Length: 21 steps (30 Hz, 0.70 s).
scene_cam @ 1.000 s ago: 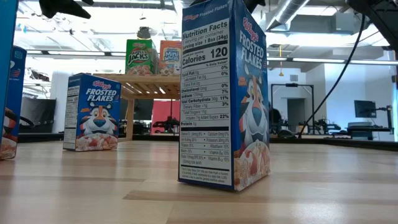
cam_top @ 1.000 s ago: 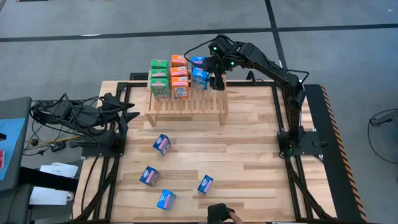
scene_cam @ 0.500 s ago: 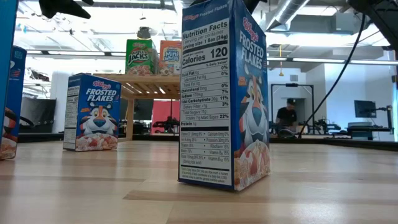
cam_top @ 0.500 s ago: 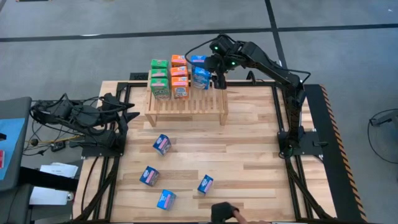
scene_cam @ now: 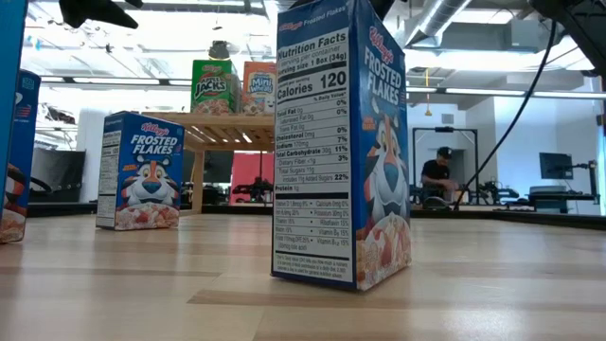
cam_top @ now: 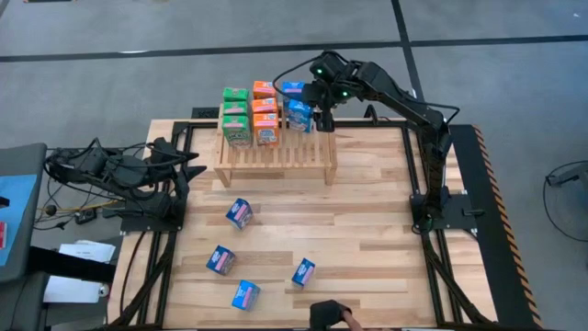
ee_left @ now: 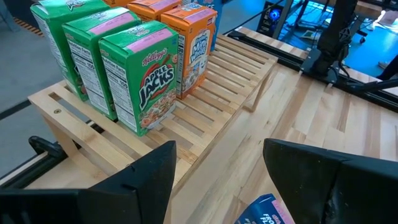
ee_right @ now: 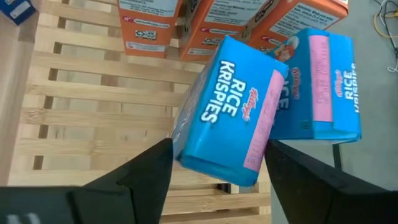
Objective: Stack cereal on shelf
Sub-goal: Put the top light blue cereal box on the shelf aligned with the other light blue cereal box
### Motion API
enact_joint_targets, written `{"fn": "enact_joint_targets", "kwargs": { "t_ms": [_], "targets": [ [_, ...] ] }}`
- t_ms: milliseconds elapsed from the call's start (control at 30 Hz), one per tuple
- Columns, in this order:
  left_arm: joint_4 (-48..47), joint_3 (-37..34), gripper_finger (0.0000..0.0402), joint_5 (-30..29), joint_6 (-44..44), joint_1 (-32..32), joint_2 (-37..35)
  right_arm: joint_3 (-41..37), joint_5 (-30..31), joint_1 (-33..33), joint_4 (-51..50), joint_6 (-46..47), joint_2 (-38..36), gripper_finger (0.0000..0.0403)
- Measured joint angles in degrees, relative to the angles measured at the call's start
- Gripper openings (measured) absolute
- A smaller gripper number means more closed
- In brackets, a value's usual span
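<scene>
At the bench's twelve o'clock edge, the shelf [cam_top: 275, 147] carries green, orange and blue cereal boxes [cam_top: 250, 115]. Right gripper [cam_top: 312, 108] jaws stand around a tilted blue Rice Krispies box [ee_right: 231, 109]. Left gripper [cam_top: 188, 164] waits at nine o'clock, jaws apart, empty.

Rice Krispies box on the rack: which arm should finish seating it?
Right. Its tool is over the rack, fingers straddling the Rice Krispies box, which looks tilted. The left tool sits open at the table's left edge.
</scene>
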Motion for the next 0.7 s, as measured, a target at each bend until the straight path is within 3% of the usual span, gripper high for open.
{"fn": "enact_joint_targets", "kwargs": {
  "t_ms": [200, 300, 600, 700],
  "targets": [
    [0.00, 0.00, 0.0247, 0.00, -0.09, 0.00, -0.02, 0.00, 0.47, 0.44, 0.34, 0.02, 0.00, 0.0317],
    [0.00, 0.00, 0.0249, 0.24, -0.11, 0.00, 0.00, 0.00, 3.84, 0.91, -0.45, -0.08, 0.00, 0.0321],
    [-0.02, 0.00, 0.0250, 0.96, -0.91, 0.00, 0.00, 0.09, 5.06, 1.01, -3.85, 1.23, -5.38, 0.0314],
    [-0.05, 0.00, 0.0250, 0.95, -0.96, 0.00, 0.00, -0.21, 4.26, 1.18, -8.01, 5.74, -6.34, 0.0287]
  ]
}}
